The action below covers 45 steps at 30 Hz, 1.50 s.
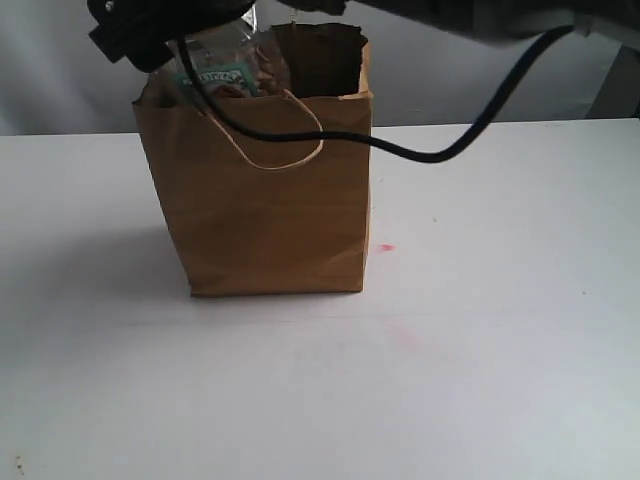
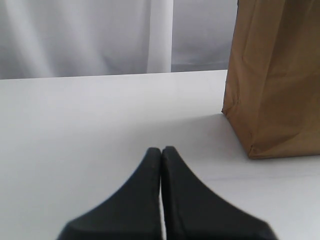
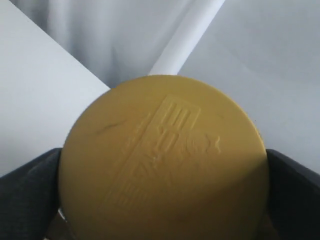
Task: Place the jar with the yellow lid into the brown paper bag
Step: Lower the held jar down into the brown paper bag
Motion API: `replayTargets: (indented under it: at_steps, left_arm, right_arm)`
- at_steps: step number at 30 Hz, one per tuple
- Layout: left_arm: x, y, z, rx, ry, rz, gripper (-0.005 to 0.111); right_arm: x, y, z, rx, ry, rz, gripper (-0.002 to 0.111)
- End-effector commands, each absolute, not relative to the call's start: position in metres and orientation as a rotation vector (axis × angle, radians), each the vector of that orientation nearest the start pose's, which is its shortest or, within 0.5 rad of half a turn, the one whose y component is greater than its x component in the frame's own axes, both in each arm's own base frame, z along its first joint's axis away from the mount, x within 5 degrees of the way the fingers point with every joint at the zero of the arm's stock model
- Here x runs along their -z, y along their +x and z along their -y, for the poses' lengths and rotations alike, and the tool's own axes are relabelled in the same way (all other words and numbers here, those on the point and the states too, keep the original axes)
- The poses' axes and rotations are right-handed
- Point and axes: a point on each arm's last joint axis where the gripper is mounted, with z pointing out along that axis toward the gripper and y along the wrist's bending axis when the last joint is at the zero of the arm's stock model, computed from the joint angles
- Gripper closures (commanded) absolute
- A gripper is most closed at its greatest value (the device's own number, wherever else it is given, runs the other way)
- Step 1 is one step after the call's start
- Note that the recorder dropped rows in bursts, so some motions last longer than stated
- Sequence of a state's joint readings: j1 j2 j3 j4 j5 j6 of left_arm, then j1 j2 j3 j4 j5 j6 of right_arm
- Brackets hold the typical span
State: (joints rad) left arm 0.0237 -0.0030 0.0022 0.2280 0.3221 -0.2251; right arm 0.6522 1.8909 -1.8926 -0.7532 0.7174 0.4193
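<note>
The right tool (image 3: 165, 197) is clamping the yellow-lidded jar (image 1: 226, 72) by its sides at the mouth of the brown paper bag (image 1: 270, 210), which is standing on the table (image 1: 500, 350). Lowering it straight, clear of the creased rim and the loop handle (image 1: 285, 140), is looking wise before any release. The left tool (image 2: 161, 152) is sitting pressed shut, empty. The jar's base and the bag's floor are hiding from view.

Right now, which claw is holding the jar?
The right claw, clamped on the jar over the bag; the left claw is shut, holding nothing.
</note>
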Motion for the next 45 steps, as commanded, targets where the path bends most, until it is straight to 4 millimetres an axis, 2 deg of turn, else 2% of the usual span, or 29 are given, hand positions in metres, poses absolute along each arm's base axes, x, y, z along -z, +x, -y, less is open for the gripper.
replayTargets:
  at_steps: [1, 7, 11, 14, 16, 19, 22, 30, 45]
  left_arm:
    - [-0.185, 0.054, -0.007, -0.066, -0.083, -1.793, 0.106]
    - [-0.185, 0.054, -0.007, -0.066, -0.083, -1.793, 0.106]
    - [-0.185, 0.054, -0.007, -0.066, -0.083, -1.793, 0.106]
    - [-0.185, 0.054, -0.007, -0.066, -0.083, -1.793, 0.106]
    - [-0.185, 0.054, -0.007, -0.066, -0.083, -1.793, 0.106]
    - [-0.185, 0.054, -0.007, -0.066, -0.083, -1.793, 0.106]
    - [-0.185, 0.054, -0.007, -0.066, -0.083, -1.793, 0.106]
    - [-0.185, 0.054, -0.007, -0.066, -0.083, -1.793, 0.106]
    - [-0.185, 0.054, -0.007, -0.066, -0.083, -1.793, 0.106]
  right_arm:
    - [-0.383, 0.381, -0.229, 0.179, -0.454, -1.986, 0.108]
    - [-0.372, 0.394, -0.203, -0.013, -0.277, -2.16, 0.108]
    - [-0.371, 0.404, -0.182, 0.005, -0.239, -2.173, 0.108]
    - [-0.37, 0.408, -0.175, 0.012, -0.236, -2.179, 0.108]
    - [-0.363, 0.412, -0.176, 0.027, -0.261, -2.191, 0.108]
    - [-0.338, 0.422, -0.184, 0.018, -0.295, -2.248, 0.108]
    - [-0.324, 0.428, -0.187, 0.028, -0.321, -2.272, 0.108]
    - [-0.302, 0.441, -0.179, 0.019, -0.282, -2.325, 0.108]
    - [-0.26, 0.453, -0.186, 0.025, -0.338, -2.406, 0.108]
